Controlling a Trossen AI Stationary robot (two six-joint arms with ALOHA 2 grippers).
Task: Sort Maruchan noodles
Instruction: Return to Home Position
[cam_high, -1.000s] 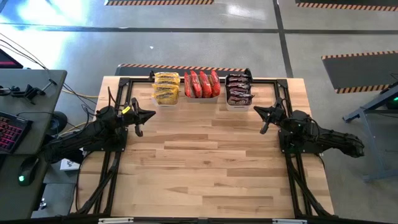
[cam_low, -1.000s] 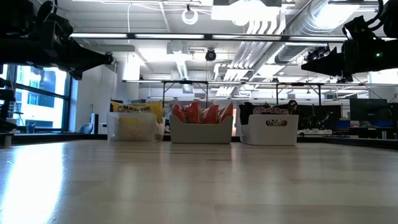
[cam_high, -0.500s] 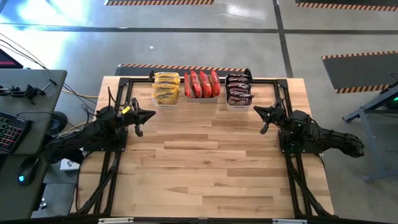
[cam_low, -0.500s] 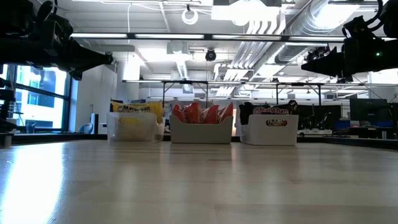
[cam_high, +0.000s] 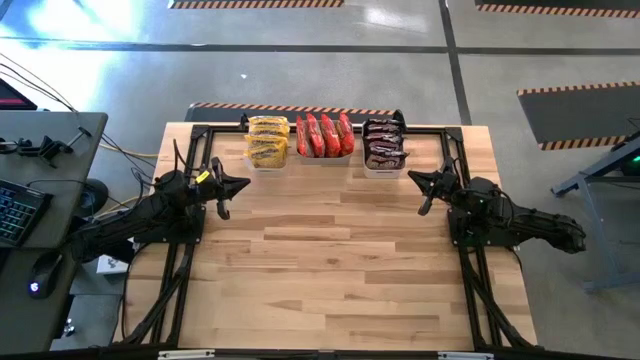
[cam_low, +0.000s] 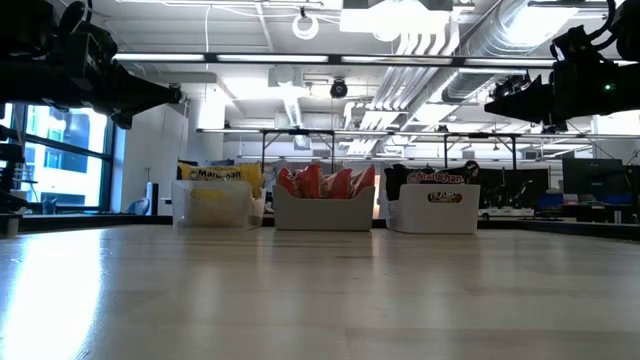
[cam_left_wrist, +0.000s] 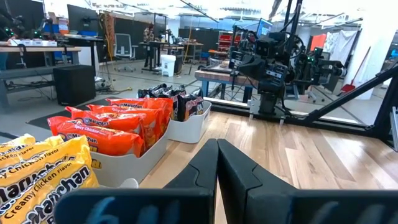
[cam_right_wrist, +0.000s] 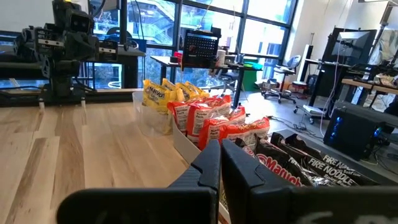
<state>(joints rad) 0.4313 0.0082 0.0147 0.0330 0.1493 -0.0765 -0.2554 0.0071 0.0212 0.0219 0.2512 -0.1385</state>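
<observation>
The Maruchan noodles stand sorted in three white tubs at the table's far edge: yellow packets (cam_high: 267, 140) on the left, red-orange packets (cam_high: 324, 134) in the middle, dark packets (cam_high: 383, 144) on the right. They also show in the low view (cam_low: 325, 185). My left gripper (cam_high: 243, 184) is shut and empty, raised above the table's left side. My right gripper (cam_high: 413, 177) is shut and empty, raised above the right side. In the wrist views the shut fingers (cam_left_wrist: 217, 163) (cam_right_wrist: 221, 163) point past the tubs.
The three tubs (cam_low: 325, 213) stand in a row at the far edge. A black frame (cam_high: 455, 150) runs round the table's edges. A desk with a keyboard (cam_high: 15, 210) stands left of the table. The wooden table top (cam_high: 330, 260) lies between the arms.
</observation>
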